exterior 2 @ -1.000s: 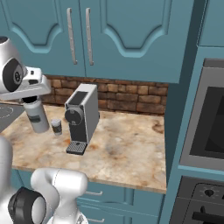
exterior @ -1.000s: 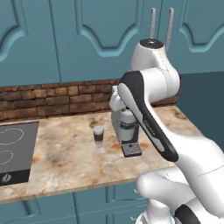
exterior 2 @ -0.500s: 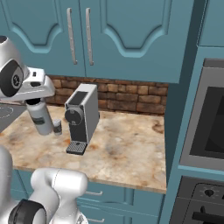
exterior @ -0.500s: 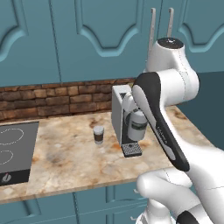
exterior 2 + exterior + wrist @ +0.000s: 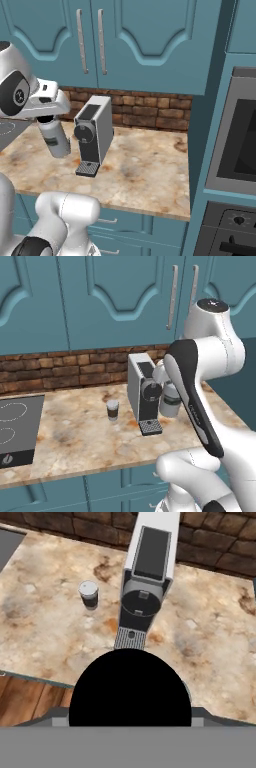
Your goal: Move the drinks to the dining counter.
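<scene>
My gripper (image 5: 48, 118) is shut on the neck of the pale grey bottle (image 5: 56, 139), which hangs tilted above the counter, in front of the coffee machine. The left base view shows the bottle (image 5: 170, 401) to the right of the machine, partly behind my arm. In the hand view its black cap (image 5: 130, 688) covers my fingertips. The white-lidded paper cup (image 5: 113, 409) stands on the marble to the left of the machine, and the hand view has the cup (image 5: 89, 594) upright at the upper left. The dining counter is out of view.
A grey coffee machine (image 5: 144, 393) stands mid-counter on the marble top (image 5: 75, 441). A black stovetop (image 5: 15, 433) lies at the left. Brick backsplash and teal cabinets (image 5: 115, 301) rise behind. An oven column (image 5: 235, 150) closes off the right end.
The arm has swung right and drawn back with the bottle, from in front of the machine to its right side in the left base view. Cup and machine stayed put.
</scene>
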Motion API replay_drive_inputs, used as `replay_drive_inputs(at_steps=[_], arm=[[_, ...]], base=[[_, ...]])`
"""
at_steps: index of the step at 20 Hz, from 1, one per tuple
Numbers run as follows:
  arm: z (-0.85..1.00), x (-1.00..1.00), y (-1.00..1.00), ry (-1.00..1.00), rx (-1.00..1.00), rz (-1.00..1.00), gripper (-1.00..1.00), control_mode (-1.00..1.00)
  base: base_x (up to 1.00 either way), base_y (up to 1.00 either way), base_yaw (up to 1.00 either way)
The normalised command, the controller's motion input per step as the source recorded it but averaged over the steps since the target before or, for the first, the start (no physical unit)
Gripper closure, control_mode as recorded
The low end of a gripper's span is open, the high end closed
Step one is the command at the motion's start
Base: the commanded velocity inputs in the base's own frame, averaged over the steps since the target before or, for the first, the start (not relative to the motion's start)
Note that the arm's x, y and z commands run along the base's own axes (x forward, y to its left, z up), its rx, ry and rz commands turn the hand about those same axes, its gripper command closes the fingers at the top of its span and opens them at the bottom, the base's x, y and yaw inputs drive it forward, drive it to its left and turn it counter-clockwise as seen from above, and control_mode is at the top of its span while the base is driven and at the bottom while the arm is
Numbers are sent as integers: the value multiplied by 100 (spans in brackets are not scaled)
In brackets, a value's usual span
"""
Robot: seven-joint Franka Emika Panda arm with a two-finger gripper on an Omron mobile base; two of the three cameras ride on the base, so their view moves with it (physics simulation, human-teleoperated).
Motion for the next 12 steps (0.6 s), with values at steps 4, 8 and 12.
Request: replay_drive_inputs(at_steps=[4, 8, 12], arm=[[7, -18, -35, 0, 0, -10, 100, -100], [4, -21, -39, 0, 0, -11, 100, -100], [0, -17, -38, -2, 0, -10, 100, -100]], base=[[0, 0, 0], [0, 0, 0], [0, 0, 0]])
